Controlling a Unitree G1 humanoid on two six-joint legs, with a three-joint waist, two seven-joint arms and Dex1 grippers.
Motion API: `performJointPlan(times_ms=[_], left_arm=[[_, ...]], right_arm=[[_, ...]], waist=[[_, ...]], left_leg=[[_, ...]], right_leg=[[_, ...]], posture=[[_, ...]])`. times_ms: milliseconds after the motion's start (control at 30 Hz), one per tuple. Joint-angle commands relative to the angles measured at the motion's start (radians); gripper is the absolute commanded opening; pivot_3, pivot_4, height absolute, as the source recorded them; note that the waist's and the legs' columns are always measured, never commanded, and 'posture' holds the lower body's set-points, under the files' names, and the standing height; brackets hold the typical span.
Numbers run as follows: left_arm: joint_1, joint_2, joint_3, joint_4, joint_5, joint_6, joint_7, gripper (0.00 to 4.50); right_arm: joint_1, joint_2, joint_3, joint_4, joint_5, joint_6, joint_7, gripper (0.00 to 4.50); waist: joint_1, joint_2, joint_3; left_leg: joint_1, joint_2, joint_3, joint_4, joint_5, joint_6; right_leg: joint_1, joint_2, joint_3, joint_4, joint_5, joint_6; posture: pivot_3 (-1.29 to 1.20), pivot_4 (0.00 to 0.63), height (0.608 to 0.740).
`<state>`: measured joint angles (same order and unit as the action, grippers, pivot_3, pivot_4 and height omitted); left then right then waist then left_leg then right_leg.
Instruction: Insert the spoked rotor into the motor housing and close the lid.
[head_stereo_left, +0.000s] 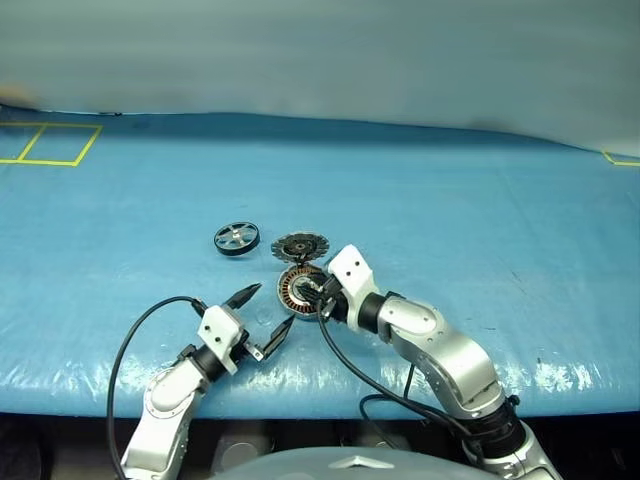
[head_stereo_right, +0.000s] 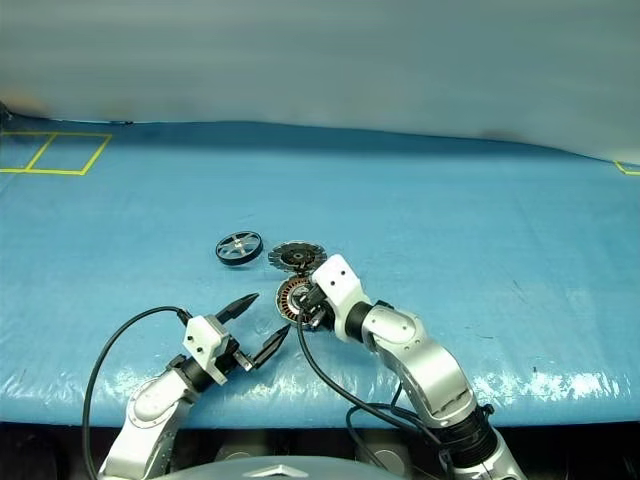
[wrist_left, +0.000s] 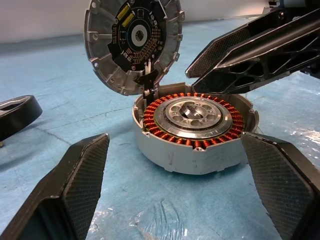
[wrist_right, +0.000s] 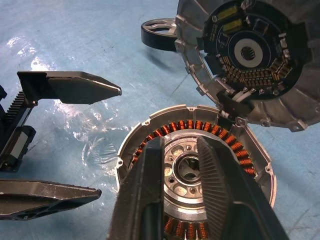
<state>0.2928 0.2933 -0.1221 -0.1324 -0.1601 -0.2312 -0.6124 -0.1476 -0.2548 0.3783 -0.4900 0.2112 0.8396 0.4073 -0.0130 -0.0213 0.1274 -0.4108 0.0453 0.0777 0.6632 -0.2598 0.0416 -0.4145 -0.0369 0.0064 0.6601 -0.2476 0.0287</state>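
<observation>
Hovering over the motor housing (wrist_right: 200, 165): right gripper (wrist_right: 192, 150), fingers nearly closed, holding nothing. Left gripper (head_stereo_left: 268, 311) spread wide, empty. Lid (wrist_left: 132, 42) raised.

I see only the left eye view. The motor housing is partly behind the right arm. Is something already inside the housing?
Observer: No. In the left wrist view the motor housing holds just its copper winding ring and silver hub.
Operator: Where is the spoked rotor?
Observer: The spoked rotor lies flat on the blue table, to the left of the hinged lid and apart from it.
Operator: Is the right gripper holding anything?
Observer: No. The right gripper hovers over the hub with its fingers nearly together and nothing between them.
Operator: And the lid?
Observer: It stands open, circuit face showing.
</observation>
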Motion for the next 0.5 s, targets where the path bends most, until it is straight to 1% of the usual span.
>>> performJointPlan(times_ms=[33, 500], left_arm=[[-0.006, -0.007, -0.008, -0.005, -0.012, -0.027, -0.004, 4.5], [-0.008, 0.003, -0.007, -0.008, -0.013, -0.024, -0.007, 4.5]], right_arm=[[0.005, 0.015, -0.003, -0.018, 0.009, -0.011, -0.009, 0.01], [0.016, 0.065, 0.0, 0.091, -0.005, -0.094, -0.021, 0.01]], waist=[[0.0, 0.0, 0.0], [0.0, 0.0, 0.0]], left_leg=[[0.0, 0.0, 0.0, 0.0, 0.0, 0.0], [0.0, 0.0, 0.0, 0.0, 0.0, 0.0]], right_leg=[[0.0, 0.0, 0.0, 0.0, 0.0, 0.0], [0.0, 0.001, 0.0, 0.0, 0.0, 0.0]], posture=[[0.0, 0.15, 0.74], [0.0, 0.15, 0.74]])
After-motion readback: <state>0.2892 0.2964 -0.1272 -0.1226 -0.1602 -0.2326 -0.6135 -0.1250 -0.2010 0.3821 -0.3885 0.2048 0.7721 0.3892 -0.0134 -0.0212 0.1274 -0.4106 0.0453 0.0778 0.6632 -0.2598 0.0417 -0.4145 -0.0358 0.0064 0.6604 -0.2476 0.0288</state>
